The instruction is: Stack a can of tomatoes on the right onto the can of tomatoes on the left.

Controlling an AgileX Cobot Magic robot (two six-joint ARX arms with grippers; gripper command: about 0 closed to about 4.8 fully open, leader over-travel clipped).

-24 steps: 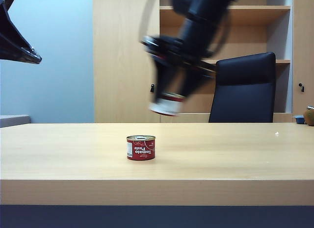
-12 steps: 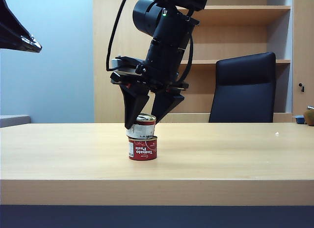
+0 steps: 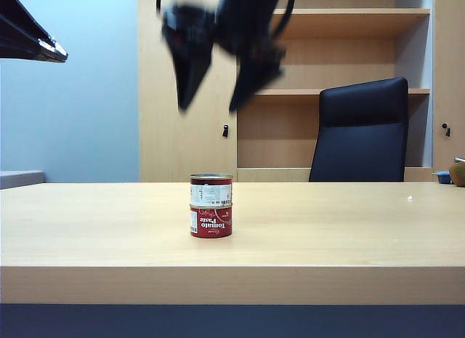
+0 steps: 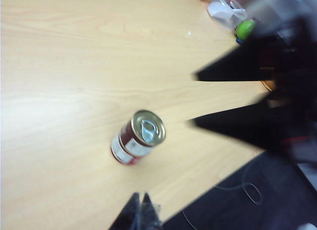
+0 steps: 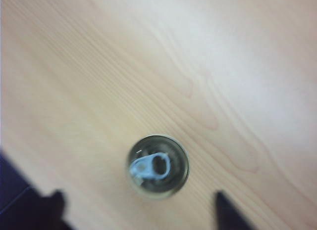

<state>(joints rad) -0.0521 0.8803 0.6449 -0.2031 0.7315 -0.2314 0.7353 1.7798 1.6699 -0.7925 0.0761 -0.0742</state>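
We saw the two tomato cans stacked near the middle of the worktop (image 3: pixel 109 222), the upper can (image 3: pixel 211 190) sitting squarely on the lower can (image 3: pixel 211 222), whose red label read "Tomato Paste". From the exterior camera the right hand (image 3: pixel 218 105) hung blurred in the air at about twelve o'clock from the stack, well clear of it, its two dark fingers (image 3: pixel 187 80) spread wide apart and pointing down with nothing between them. The right wrist camera looked straight down on the upper can's lid (image 5: pixel 157 166) with its pull tab, and the two fingertips (image 5: pixel 223 207) showed on either side of it, apart from the can and holding nothing. The left hand (image 3: pixel 51 53) stayed high at the edge of the exterior picture, at about ten o'clock from the stack and well apart from it; in its own wrist picture only the dark tips (image 4: pixel 141 215) showed close together, with nothing visible between them, and we could not tell for certain how far they stood open. That same camera showed the stack (image 4: pixel 138 143) on the pale wood and the right hand's open fingers (image 4: pixel 233 123) beside it. Behind the worktop stood a black chair (image 3: pixel 361 131) and wooden shelves (image 3: pixel 341 18).
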